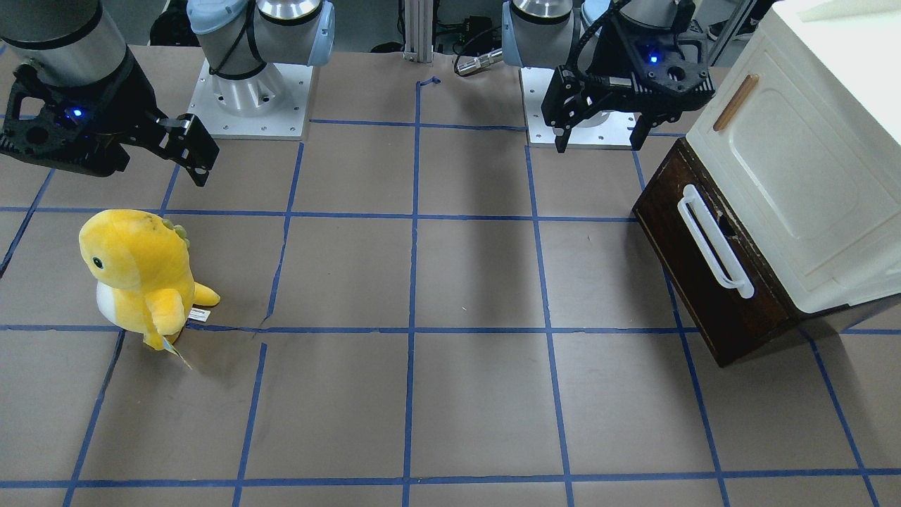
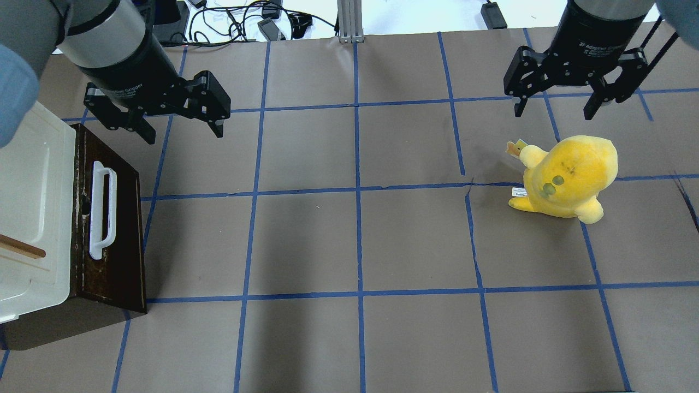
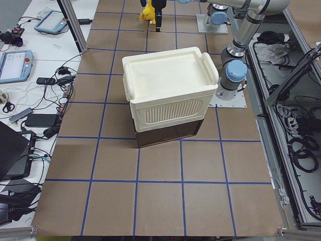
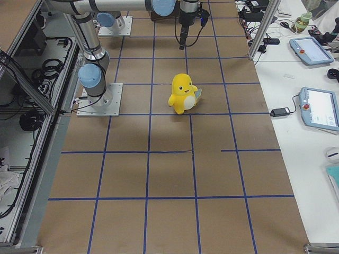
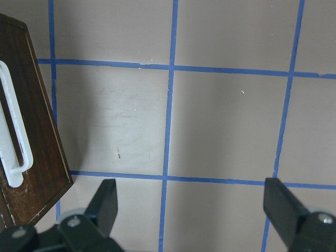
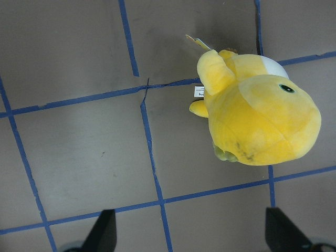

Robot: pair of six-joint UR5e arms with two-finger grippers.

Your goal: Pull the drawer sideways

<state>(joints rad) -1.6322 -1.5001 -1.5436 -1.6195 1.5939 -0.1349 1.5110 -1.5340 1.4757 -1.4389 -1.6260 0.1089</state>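
The drawer (image 1: 704,282) has a dark brown front and a long white bar handle (image 1: 714,243). It sits pushed in under the cream-white cabinet (image 1: 795,176). It also shows at the left of the overhead view (image 2: 123,245) and at the left edge of the left wrist view (image 5: 39,147). My left gripper (image 2: 184,135) is open and empty. It hovers above the table beside the drawer's near end, apart from the handle (image 2: 102,210). My right gripper (image 2: 552,112) is open and empty, above the table near the yellow plush.
A yellow plush toy (image 2: 570,174) stands on the robot's right side of the table, below the right gripper in the right wrist view (image 6: 257,118). The cabinet door has a small wooden handle (image 1: 735,102). Blue tape lines cross the brown table (image 1: 422,282).
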